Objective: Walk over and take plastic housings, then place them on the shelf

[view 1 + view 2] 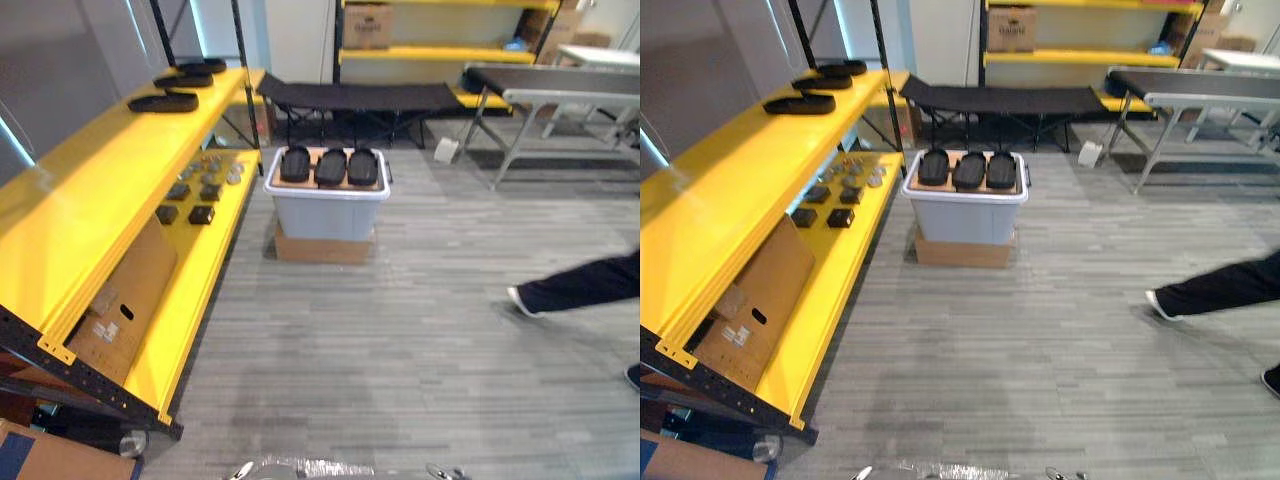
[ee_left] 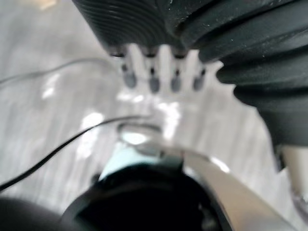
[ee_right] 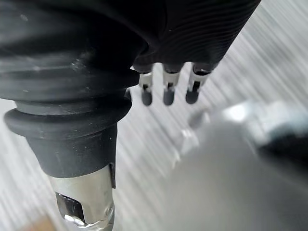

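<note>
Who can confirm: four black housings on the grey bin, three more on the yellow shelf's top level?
Wrong on the bin: the left eye view shows three black housings side by side on the grey bin, not four. Three further housings do lie on the top level of the yellow shelf.

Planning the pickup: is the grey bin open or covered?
Covered: a brown board lies across the top of the grey bin, with three black housings resting side by side on it.
</note>
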